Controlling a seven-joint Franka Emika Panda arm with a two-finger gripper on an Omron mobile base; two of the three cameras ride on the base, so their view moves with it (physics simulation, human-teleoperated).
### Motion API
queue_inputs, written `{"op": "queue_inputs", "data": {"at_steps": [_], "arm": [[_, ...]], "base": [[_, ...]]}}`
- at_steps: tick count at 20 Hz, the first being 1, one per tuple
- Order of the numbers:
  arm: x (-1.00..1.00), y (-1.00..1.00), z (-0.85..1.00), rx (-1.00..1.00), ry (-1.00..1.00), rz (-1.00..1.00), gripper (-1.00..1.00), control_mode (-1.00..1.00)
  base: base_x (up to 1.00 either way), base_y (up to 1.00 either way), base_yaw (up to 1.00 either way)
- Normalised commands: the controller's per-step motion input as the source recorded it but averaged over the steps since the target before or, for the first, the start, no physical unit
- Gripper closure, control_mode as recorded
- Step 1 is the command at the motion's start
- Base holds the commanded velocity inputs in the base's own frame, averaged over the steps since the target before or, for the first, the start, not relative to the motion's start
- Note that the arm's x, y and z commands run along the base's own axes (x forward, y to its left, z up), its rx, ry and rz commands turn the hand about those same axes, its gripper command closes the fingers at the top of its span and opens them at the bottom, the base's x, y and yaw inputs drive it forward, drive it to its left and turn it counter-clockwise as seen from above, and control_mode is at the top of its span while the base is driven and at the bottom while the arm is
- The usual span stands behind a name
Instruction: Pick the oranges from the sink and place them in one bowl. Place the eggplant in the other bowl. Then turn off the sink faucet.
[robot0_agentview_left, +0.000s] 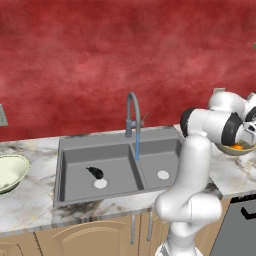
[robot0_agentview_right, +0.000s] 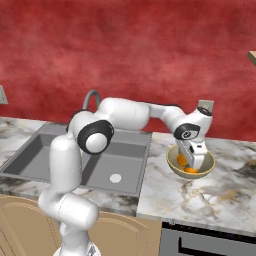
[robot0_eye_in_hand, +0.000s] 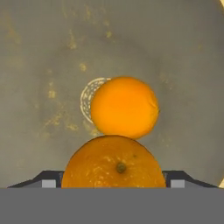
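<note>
My gripper (robot0_agentview_right: 192, 162) reaches down into the tan bowl (robot0_agentview_right: 172, 162) on the counter right of the sink (robot0_agentview_left: 70, 150). Two oranges lie in that bowl. In the hand view one orange (robot0_eye_in_hand: 114, 164) sits between my fingertips (robot0_eye_in_hand: 49, 181), and the other orange (robot0_eye_in_hand: 124, 107) rests on the bowl floor just beyond it. Whether the pads still press the near orange is unclear. The dark eggplant (robot0_agentview_left: 95, 172) lies in the left basin beside the white drain. The grey faucet (robot0_agentview_left: 131, 110) arches over the sink, with a bluish stream running down from its spout. The cream-white bowl (robot0_agentview_left: 10, 170) stands on the counter at the far left.
A red wall runs behind the marble counter (robot0_agentview_right: 220, 200). My arm stretches over the right basin (robot0_agentview_right: 115, 160) toward the tan bowl. A dark appliance front (robot0_agentview_left: 237, 227) sits below the counter at the right.
</note>
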Motion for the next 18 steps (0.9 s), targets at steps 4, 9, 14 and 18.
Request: {"op": "queue_inputs", "data": {"at_steps": [4, 9, 14, 18], "arm": [[-0.1, 0.0, 0.0, 0.0, -0.19, 0.0, -1.0, -1.0], [-0.15, 0.0, 0.05, 0.0, -0.29, 0.0, -1.0, -1.0], [-0.43, 0.15, 0.52, 0.0, -0.36, 0.0, -1.0, -1.0], [-0.35, 0.37, 0.73, 0.0, -0.23, 0.0, -1.0, -1.0]], "base": [[0.0, 0.0, 0.0], [0.0, 0.0, 0.0], [0.0, 0.0, 0.0], [0.0, 0.0, 0.0]]}}
